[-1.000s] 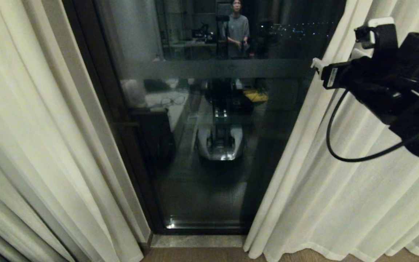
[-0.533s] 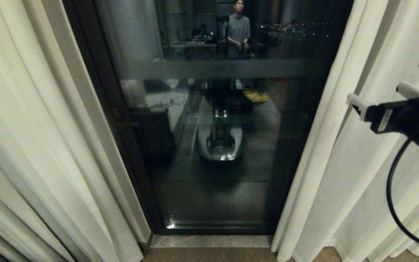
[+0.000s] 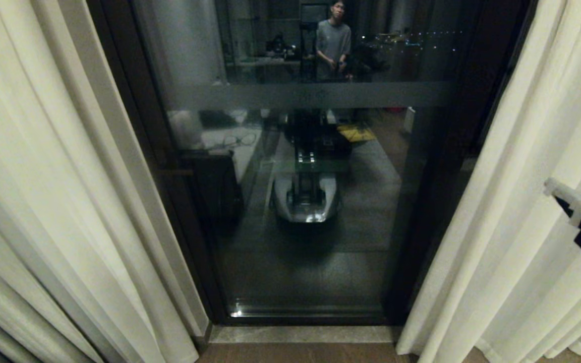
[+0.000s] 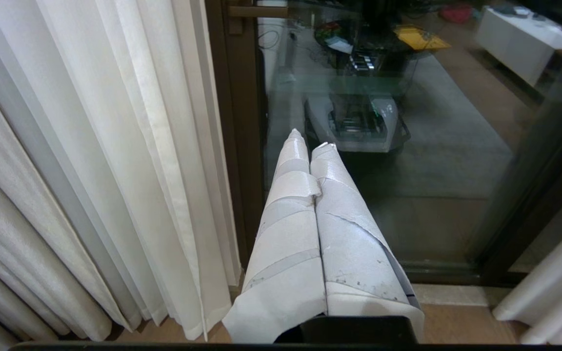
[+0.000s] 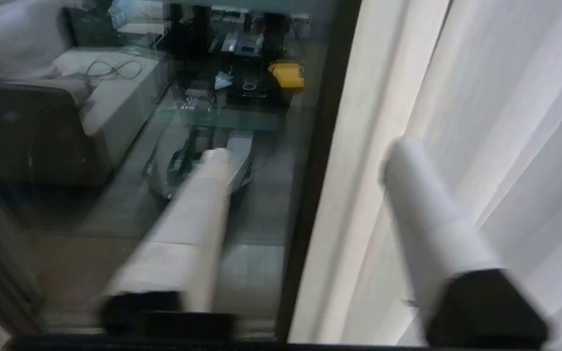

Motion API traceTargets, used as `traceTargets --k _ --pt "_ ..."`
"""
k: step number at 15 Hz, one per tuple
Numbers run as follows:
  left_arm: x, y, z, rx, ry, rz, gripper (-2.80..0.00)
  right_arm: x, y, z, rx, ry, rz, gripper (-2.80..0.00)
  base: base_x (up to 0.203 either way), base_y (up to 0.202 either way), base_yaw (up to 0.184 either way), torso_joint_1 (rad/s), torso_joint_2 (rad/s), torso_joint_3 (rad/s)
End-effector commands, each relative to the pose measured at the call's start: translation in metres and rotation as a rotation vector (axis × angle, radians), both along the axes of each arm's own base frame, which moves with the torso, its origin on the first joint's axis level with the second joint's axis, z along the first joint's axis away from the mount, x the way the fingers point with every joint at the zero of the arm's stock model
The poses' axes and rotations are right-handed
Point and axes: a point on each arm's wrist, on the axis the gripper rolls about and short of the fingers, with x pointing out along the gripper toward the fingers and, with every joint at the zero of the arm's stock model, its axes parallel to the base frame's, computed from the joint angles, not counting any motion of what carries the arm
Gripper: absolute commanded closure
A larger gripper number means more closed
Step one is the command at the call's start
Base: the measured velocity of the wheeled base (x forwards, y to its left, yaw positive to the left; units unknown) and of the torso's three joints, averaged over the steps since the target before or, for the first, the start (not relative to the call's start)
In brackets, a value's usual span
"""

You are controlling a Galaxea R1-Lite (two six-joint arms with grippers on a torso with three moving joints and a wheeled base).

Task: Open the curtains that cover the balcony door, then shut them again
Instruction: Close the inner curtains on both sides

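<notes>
While the curtains (image 3: 43,166) hang drawn back to either side, the balcony door (image 3: 310,166) stands exposed between them, its dark frame running down beside each panel and a frosted band crossing the glass. The left panel (image 4: 95,161) falls in deep pleats to the wooden floor (image 3: 300,353), and the right panel (image 3: 517,227) hangs at the far side, its hem just past the pale stone threshold (image 3: 300,334). The right gripper (image 5: 305,151) sits low at the right edge of the head view, in front of the right panel; its taped fingers (image 5: 188,229) stand well apart with nothing between them, one before the glass and the other before the fabric, the curtain's inner edge showing in the gap. The left gripper (image 4: 309,141) points toward the lower glass near the left panel, its two taped fingers pressed together and empty. Reflected in the glass are the robot's own base (image 3: 305,199) and a person (image 3: 333,43) standing farther back in the room
</notes>
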Motion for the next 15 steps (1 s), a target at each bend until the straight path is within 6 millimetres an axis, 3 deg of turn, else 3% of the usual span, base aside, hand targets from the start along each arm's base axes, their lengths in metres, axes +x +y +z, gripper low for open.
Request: traceTargets --k 1,5,11,15 --pt "0.0 0.0 0.0 0.0 -0.001 0.001 0.0 -0.018 -0.007 -0.006 0.017 -0.01 -0.019 0.0 0.0 0.0 0.0 0.0 0.0 0.0" --pt "0.0 0.0 0.0 0.0 -0.002 0.001 0.0 -0.048 -0.015 -0.017 0.063 0.055 -0.044 0.0 0.0 0.0 0.0 0.0 0.0 0.0" --pt "0.0 0.0 0.0 0.0 0.0 0.001 0.0 -0.094 -0.025 -0.065 0.064 0.076 -0.043 0.0 0.0 0.0 0.0 0.0 0.0 0.0" --pt "0.0 0.0 0.0 0.0 -0.002 0.001 0.0 -0.121 -0.027 -0.087 0.042 0.086 -0.047 0.0 0.0 0.0 0.0 0.0 0.0 0.0"
